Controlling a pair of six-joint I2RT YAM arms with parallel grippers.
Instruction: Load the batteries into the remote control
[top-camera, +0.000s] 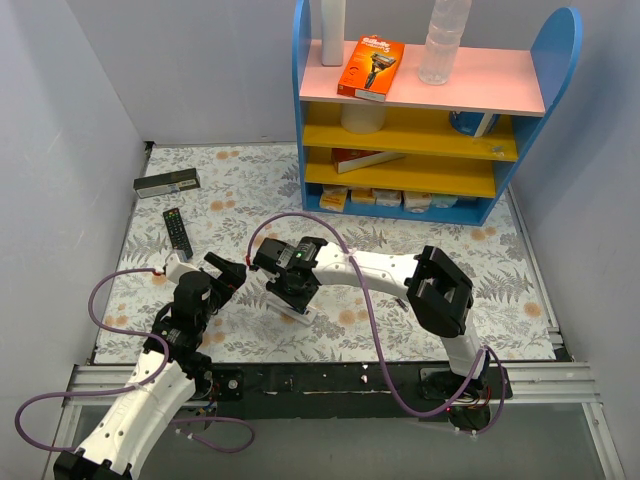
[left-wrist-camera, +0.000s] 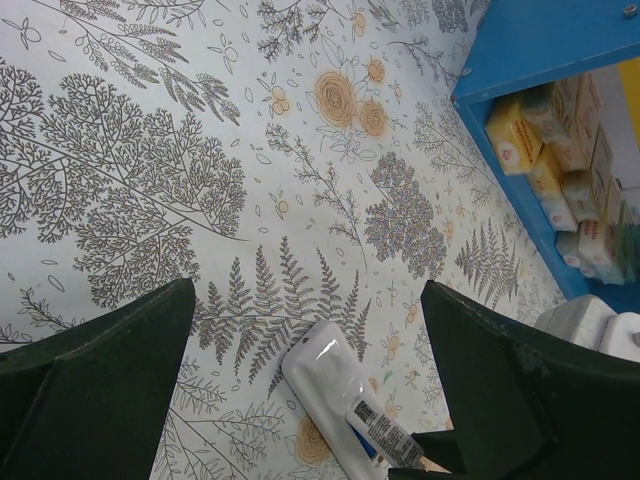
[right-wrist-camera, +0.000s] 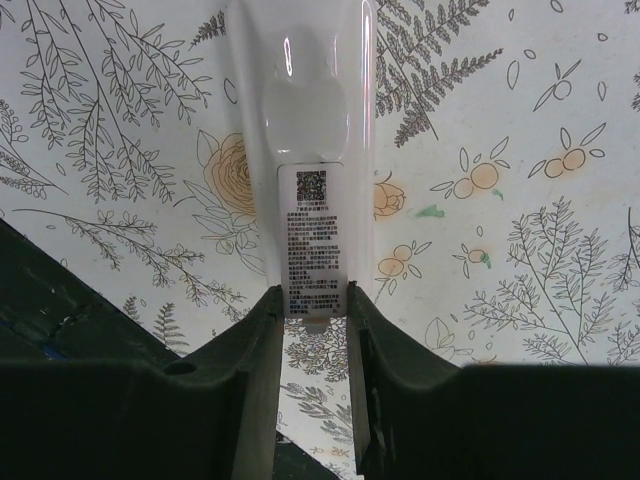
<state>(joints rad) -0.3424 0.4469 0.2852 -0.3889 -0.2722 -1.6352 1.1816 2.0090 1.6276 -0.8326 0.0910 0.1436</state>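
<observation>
The remote control (right-wrist-camera: 305, 110) is a slim white bar lying back-up on the floral mat. Its labelled back cover (right-wrist-camera: 312, 240) points toward my right gripper (right-wrist-camera: 313, 300), which is shut on that end, one finger on each side. From above, the remote control (top-camera: 300, 312) pokes out just below the right gripper (top-camera: 287, 288) at mid-table. My left gripper (left-wrist-camera: 305, 300) hangs open to the left of the remote control (left-wrist-camera: 325, 375), fingers wide and touching nothing. A thin blue strip (left-wrist-camera: 372, 447) shows beside the cover's edge. No loose batteries are in view.
A black remote (top-camera: 177, 232) and a long dark flat box (top-camera: 167, 182) lie at the back left. A blue shelf unit (top-camera: 430, 110) with a razor pack, a bottle and small boxes stands at the back right. Grey walls close in both sides.
</observation>
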